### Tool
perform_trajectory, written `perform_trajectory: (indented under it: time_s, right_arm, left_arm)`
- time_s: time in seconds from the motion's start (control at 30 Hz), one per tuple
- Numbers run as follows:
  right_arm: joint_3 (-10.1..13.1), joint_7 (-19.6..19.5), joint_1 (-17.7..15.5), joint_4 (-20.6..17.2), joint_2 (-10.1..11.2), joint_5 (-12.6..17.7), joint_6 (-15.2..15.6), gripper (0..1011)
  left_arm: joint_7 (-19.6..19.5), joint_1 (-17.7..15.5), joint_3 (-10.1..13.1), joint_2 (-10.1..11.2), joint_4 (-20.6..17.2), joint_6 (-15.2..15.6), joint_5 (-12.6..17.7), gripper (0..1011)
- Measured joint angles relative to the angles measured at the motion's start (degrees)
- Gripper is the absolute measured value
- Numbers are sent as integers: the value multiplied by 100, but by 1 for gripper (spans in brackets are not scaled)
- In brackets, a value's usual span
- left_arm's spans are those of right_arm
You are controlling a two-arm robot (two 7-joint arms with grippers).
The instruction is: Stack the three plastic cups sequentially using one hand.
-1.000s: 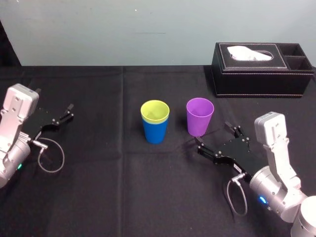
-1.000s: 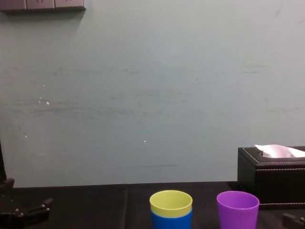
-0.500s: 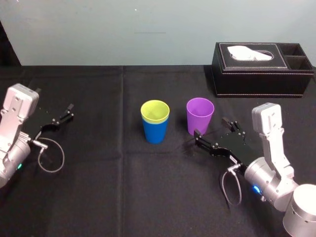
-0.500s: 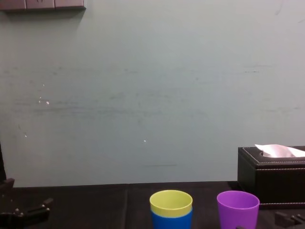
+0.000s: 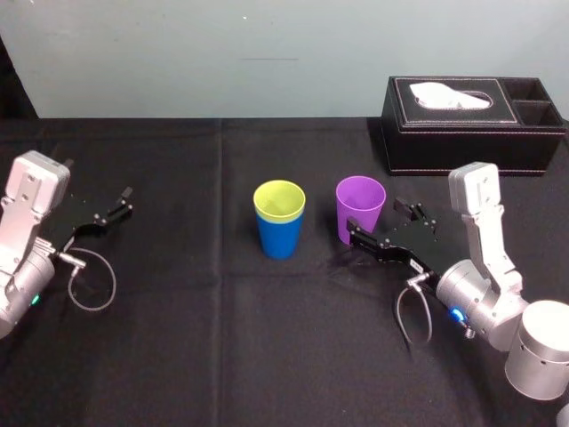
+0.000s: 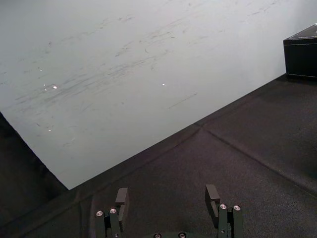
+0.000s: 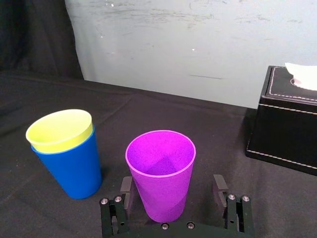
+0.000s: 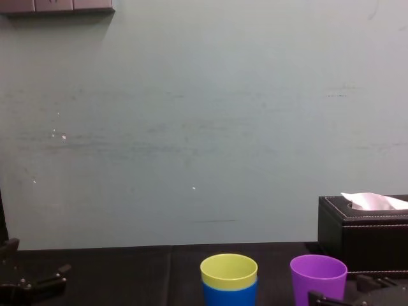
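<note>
We find the right gripper (image 7: pixel 172 184) spread astride the purple cup (image 7: pixel 160 166), not yet pinching, and advise a gentle mid-wall squeeze, then a plumb lift over the yellow-green cup (image 5: pixel 278 199) nested in the blue cup (image 5: pixel 280 237); the left gripper (image 6: pixel 167 191) sits parked, spread.

This looks like a robotics test room: a desk (image 5: pixel 178 356) draped in black cloth against a bare, scuffed pale wall (image 8: pixel 204 127), flanked by a silver left arm (image 5: pixel 25 222) and right arm (image 5: pixel 480 302).
</note>
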Motion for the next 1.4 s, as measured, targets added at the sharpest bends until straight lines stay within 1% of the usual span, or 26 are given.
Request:
perform_trajectory:
  time_s: [0.27,0.6,0.9,1.1,1.4]
  right_arm:
    - [-26,157,179,248,-62,63,-7,1003]
    - [-98,224,326,454,-124,97,-31,1003]
    - [-194,246,626,857,-261,69,-182,1003]
    - [-233,289,756,1022,-311,52,-231,1003]
    - [-235,291,756,1025,-310,52,-236,997]
  left_arm:
    - [0,0,0,0,0,0,0,1012]
    - [0,0,0,0,0,0,0,1011]
    - [0,0,0,0,0,0,0,1011]
    - [0,0,0,0,0,0,0,1011]
    - [0,0,0,0,0,0,0,1011]
